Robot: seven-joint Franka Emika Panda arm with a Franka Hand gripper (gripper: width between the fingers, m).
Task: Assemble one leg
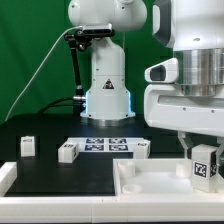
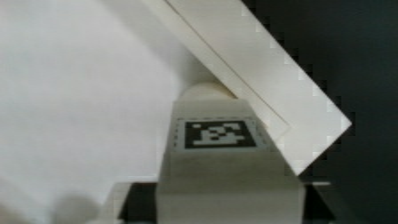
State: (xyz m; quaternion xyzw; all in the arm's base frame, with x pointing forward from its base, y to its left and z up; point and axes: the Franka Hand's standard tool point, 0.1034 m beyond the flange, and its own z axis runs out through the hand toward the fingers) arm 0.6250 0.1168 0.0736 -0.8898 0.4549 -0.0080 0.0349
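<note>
My gripper [image 1: 204, 152] is shut on a leg [image 1: 206, 164], a small white block with a black-and-white tag facing the camera. It holds the leg just above the right part of the large flat white panel [image 1: 150, 186]. In the wrist view the leg [image 2: 217, 135] stands between my dark fingers [image 2: 146, 203], and its far end meets a raised corner wall [image 2: 267, 80] of the panel [image 2: 71, 100]. I cannot tell whether the leg touches the panel. Three more legs lie on the black table: one at the exterior view's left [image 1: 28, 146], one nearer the middle [image 1: 67, 151], one right of the middle [image 1: 141, 148].
The marker board [image 1: 105, 145] lies flat between the loose legs. The robot base [image 1: 107, 85] stands behind it, with a black cable stand [image 1: 75, 60] beside it. A white rim [image 1: 6, 178] borders the table at the exterior view's left.
</note>
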